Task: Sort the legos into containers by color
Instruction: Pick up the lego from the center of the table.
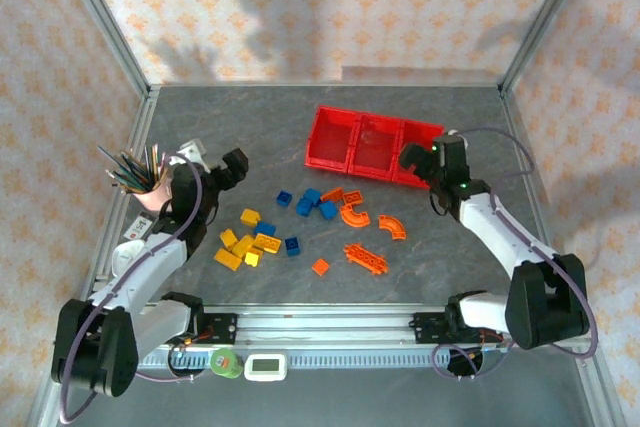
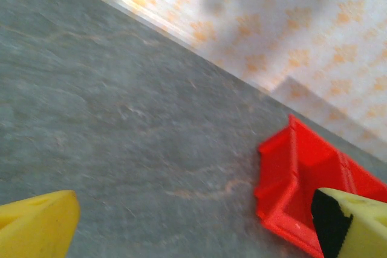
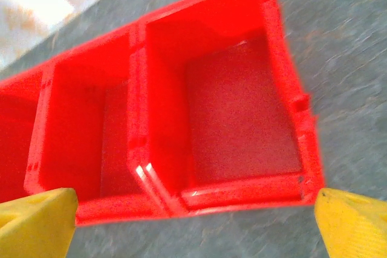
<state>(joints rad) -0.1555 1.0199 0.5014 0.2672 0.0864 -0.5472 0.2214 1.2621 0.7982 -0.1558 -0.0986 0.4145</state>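
Note:
The legos lie loose in the middle of the table: yellow ones (image 1: 245, 242) to the left, blue ones (image 1: 310, 202) in the centre, orange arches and plates (image 1: 360, 222) to the right. The three joined red containers (image 1: 370, 144) stand behind them with nothing visible inside. My left gripper (image 1: 232, 165) hovers left of the legos, open, with bare table between its yellow fingertips (image 2: 36, 225) and a corner of the containers (image 2: 302, 173) ahead. My right gripper (image 1: 412, 159) hangs at the near right end of the containers (image 3: 236, 119), open (image 3: 193, 234) with nothing held.
A pink cup of colored pencils (image 1: 150, 182) stands at the left edge, close to the left arm. A green roll (image 1: 227, 364) and a white device (image 1: 266, 367) sit on the front rail. Patterned walls close in the table at back and sides.

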